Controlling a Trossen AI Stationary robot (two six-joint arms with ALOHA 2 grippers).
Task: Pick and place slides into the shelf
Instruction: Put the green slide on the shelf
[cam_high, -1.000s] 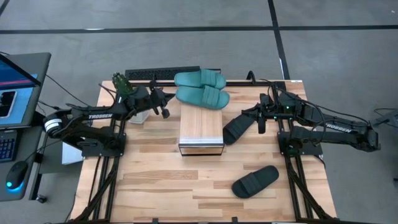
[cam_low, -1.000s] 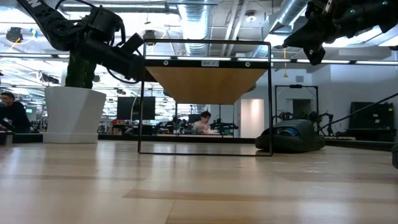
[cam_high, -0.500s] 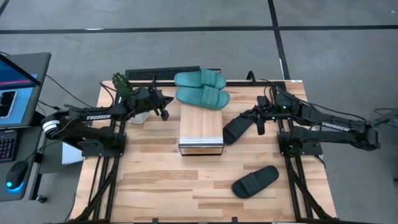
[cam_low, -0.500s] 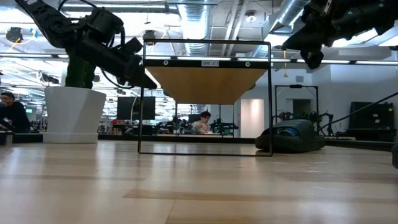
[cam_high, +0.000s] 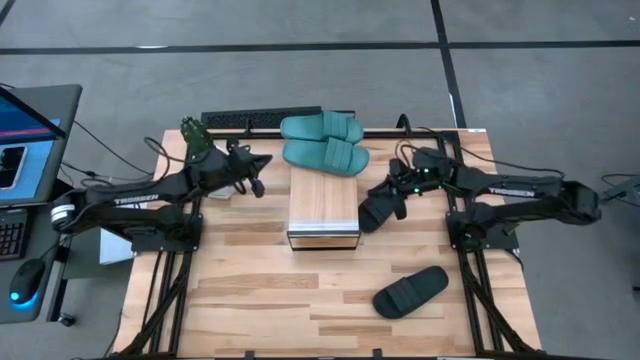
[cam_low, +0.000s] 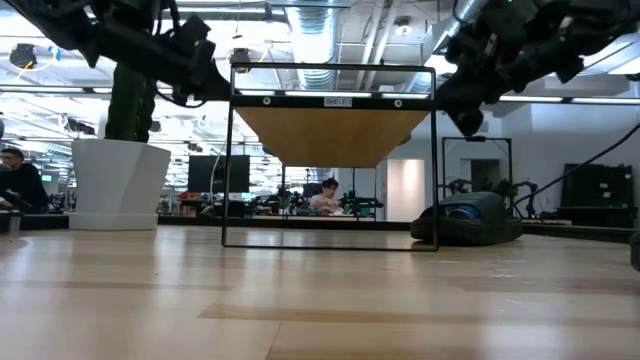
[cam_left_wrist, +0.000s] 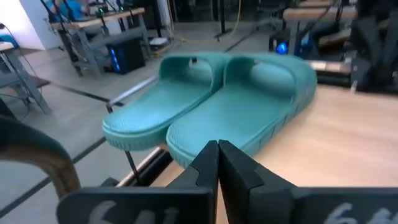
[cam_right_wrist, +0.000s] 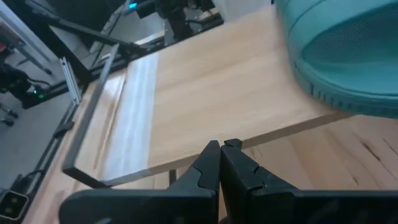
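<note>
Two teal slides (cam_high: 322, 127) (cam_high: 325, 155) lie side by side at the far end of the shelf (cam_high: 323, 205), a narrow rack with a light wood top. One black slide (cam_high: 370, 215) lies on the table against the shelf's right side. The other black slide (cam_high: 410, 291) lies toward the near edge. My left gripper (cam_high: 262, 167) hovers shut left of the teal slides, pointing at the nearer one (cam_left_wrist: 242, 118). My right gripper (cam_high: 386, 193) hovers shut above the first black slide and points across the shelf top (cam_right_wrist: 186, 106). Neither gripper holds anything.
A potted plant (cam_high: 195, 135) stands at the table's far left, behind my left arm. A dark bar (cam_high: 250, 120) runs along the far edge. Bare wooden table (cam_high: 250, 290) lies in front of the shelf. A laptop (cam_high: 25, 140) sits off the table's left side.
My right gripper has come down and moved toward the table's left, nearing the shelf, and now hangs over the black slide beside it. My left gripper has risen and rolled a little. Both stay shut. No slide has moved.
</note>
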